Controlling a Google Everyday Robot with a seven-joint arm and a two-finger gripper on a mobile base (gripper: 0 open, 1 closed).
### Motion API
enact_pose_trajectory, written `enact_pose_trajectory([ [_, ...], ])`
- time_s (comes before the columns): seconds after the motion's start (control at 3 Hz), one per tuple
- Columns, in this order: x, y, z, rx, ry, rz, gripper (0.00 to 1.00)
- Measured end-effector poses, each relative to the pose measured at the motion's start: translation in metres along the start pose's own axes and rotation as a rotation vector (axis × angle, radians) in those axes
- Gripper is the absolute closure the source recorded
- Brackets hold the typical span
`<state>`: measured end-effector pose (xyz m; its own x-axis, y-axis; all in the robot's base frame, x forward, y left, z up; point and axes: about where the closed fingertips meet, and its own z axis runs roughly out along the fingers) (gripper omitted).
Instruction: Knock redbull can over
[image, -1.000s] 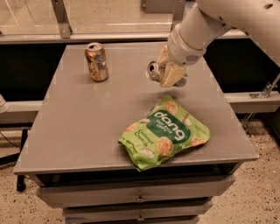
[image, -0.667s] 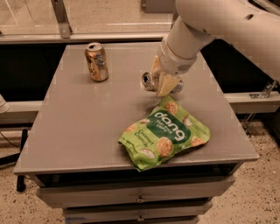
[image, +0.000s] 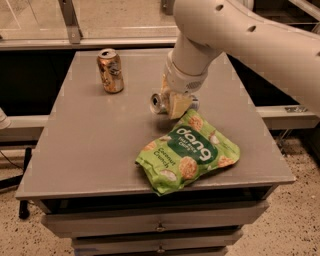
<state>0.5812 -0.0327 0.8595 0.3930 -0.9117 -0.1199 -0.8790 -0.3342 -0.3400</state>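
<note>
One counter (image: 90, 150) is carrying two cans, one redbull can (image: 158, 103) and one orange-gold can (image: 110, 71), and one green snack bag (image: 187, 152), with one end effector (image: 178, 104) hanging at the redbull can

Redbull can (image: 157, 103) on its side under hand (image: 175, 105)

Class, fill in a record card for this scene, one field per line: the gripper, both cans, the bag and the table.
gripper: low over the table's middle, right at the redbull can
redbull can: tipped sideways, silver top facing left, partly hidden by the gripper
orange-gold can: upright, back left, apart from everything else
snack bag: green, lying flat, front right, just in front of the gripper
table: grey top, drawers below
</note>
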Motion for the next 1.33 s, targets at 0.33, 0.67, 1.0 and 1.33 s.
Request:
enact_pose_trajectory([
  [0.33,-0.008,0.001,0.006,-0.025,0.003,-0.014,0.34],
  [0.67,-0.014,0.002,0.008,-0.044,-0.007,-0.022,0.11],
  [1.0,-0.018,0.003,0.008,-0.053,-0.016,-0.026,0.0],
  [1.33,-0.02,0.003,0.007,-0.059,-0.031,-0.023,0.0],
])
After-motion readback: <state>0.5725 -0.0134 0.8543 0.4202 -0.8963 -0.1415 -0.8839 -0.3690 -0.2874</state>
